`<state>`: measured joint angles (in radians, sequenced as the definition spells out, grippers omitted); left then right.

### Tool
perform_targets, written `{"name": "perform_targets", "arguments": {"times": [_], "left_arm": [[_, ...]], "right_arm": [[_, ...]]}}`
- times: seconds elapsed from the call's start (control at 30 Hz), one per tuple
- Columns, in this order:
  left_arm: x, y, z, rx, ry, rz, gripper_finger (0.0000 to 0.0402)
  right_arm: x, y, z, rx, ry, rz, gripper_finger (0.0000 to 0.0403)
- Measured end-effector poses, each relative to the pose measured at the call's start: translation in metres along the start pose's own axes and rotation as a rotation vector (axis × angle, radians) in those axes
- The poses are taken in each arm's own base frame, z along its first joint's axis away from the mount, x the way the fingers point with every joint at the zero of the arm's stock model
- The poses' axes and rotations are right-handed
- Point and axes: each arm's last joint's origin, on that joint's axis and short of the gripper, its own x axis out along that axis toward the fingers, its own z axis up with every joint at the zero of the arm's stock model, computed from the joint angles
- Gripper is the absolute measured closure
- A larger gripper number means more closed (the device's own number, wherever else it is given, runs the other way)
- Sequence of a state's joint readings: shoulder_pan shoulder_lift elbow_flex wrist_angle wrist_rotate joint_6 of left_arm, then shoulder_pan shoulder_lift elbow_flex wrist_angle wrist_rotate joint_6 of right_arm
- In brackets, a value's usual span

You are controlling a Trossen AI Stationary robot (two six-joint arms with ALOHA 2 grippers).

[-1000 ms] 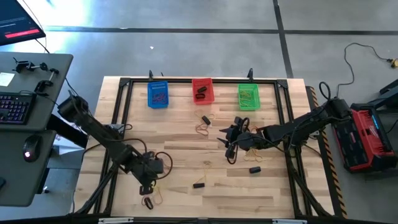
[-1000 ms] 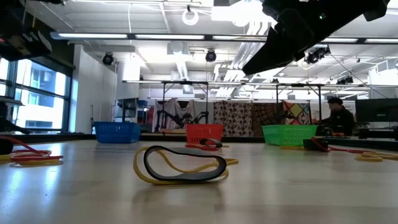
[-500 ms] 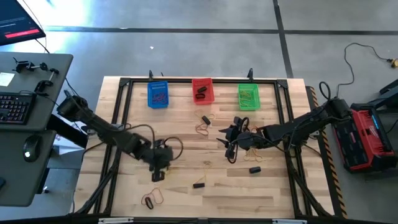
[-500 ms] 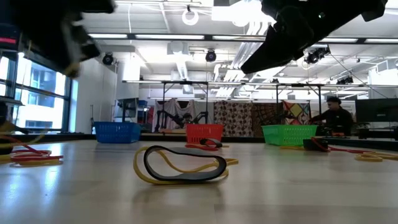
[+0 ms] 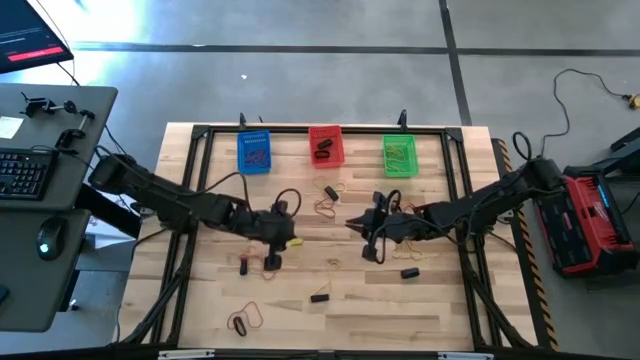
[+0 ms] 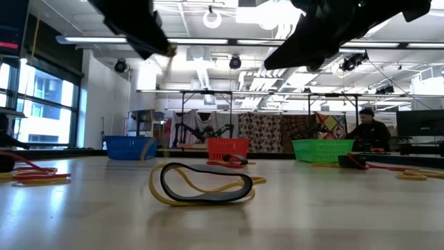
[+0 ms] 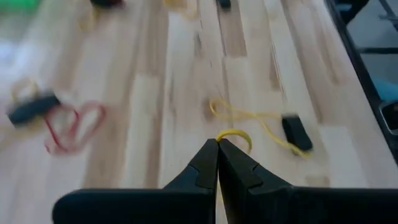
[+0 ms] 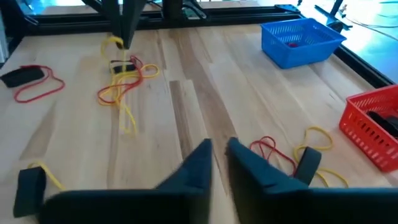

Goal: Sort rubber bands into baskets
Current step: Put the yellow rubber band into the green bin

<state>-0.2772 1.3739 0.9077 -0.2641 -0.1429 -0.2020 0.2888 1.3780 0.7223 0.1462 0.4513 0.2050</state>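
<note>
**Sorting partly done, many bands still on the counter**

The 3 baskets each already hold bands: the blue basket (image 5: pixel 254 153) has red ones, the red basket (image 5: pixel 325 146) black ones, the green basket (image 5: pixel 399 155) yellowish ones. Much is left. The left gripper (image 7: pixel 217 144) has its fingers pressed together on a yellow band (image 7: pixel 234 135), lifted above the counter (image 5: pixel 300 275) and well short of the baskets ahead of it. Below its fingers lie another yellow loop with a black band (image 7: pixel 296 132), and off to one side a red band (image 7: pixel 68 124) beside a black piece.

The right gripper (image 8: pixel 216 151) hangs over the middle of the counter with its fingers nearly together, a narrow gap between them; nothing shows clamped there. Just past its fingers lie a red loop (image 8: pixel 268 149), a yellow loop (image 8: pixel 318 138) and a black band (image 8: pixel 307 163).

The 2 arms work close together mid-counter, so, as I judge it, the left arm's way to the green basket crosses near the right arm.
</note>
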Motion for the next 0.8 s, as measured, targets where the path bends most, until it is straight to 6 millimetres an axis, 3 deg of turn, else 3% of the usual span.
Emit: {"name": "perform_targets", "arguments": {"times": [0.1, 0.47, 0.8], "left_arm": [[0.002, 0.008, 0.008, 0.057, -0.061, 0.008, 0.0401], [0.009, 0.043, 0.028, 0.149, -0.228, -0.027, 0.0401], [0.009, 0.063, 0.031, 0.182, -0.242, 0.032, 0.0401]], "right_arm": [[0.005, 0.002, -0.003, 0.004, 0.008, -0.001, 0.0389], [0.045, 0.015, -0.024, 0.028, -0.017, 0.052, 0.0318], [0.049, 0.019, -0.003, 0.007, -0.141, 0.048, 0.0232]]}}
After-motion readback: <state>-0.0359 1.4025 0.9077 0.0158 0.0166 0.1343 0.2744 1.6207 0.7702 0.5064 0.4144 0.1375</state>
